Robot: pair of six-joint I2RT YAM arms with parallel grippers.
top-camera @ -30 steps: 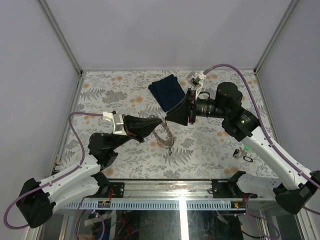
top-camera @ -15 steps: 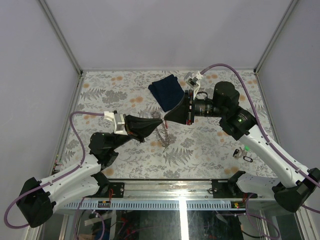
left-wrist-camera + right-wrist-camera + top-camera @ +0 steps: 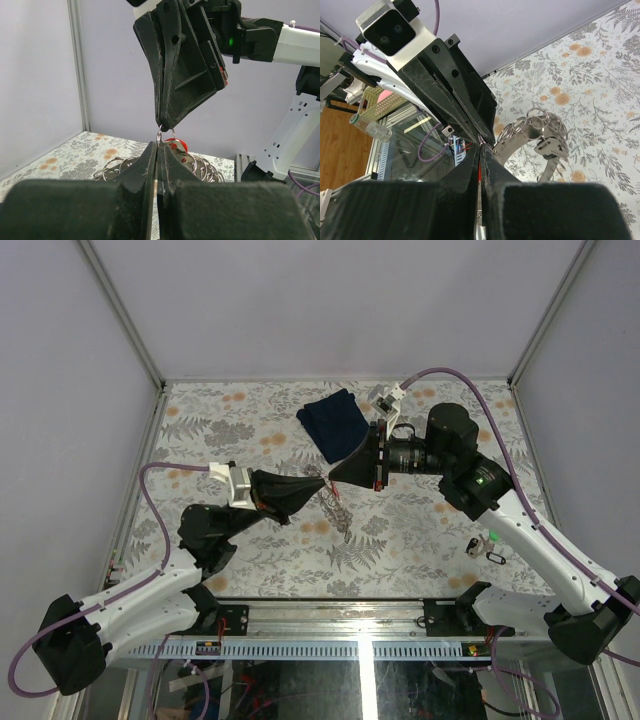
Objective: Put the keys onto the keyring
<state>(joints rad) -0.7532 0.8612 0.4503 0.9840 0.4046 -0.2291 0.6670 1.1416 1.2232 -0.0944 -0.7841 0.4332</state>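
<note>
Top external: left claw (image 3: 320, 481), right claw (image 3: 331, 477), both closed, pinch keyring (image 3: 337, 508) dangling beneath.

Tight in the middle, roomy round the edges

Left gripper (image 3: 321, 483) and right gripper (image 3: 331, 478) meet tip to tip over the middle of the desk (image 3: 200, 430), keyring (image 3: 337, 508) dangling underneath, blue cloth (image 3: 335, 420) just behind. Far-left corner and near middle strip are open; keys (image 3: 495, 557) sit near right.
</note>
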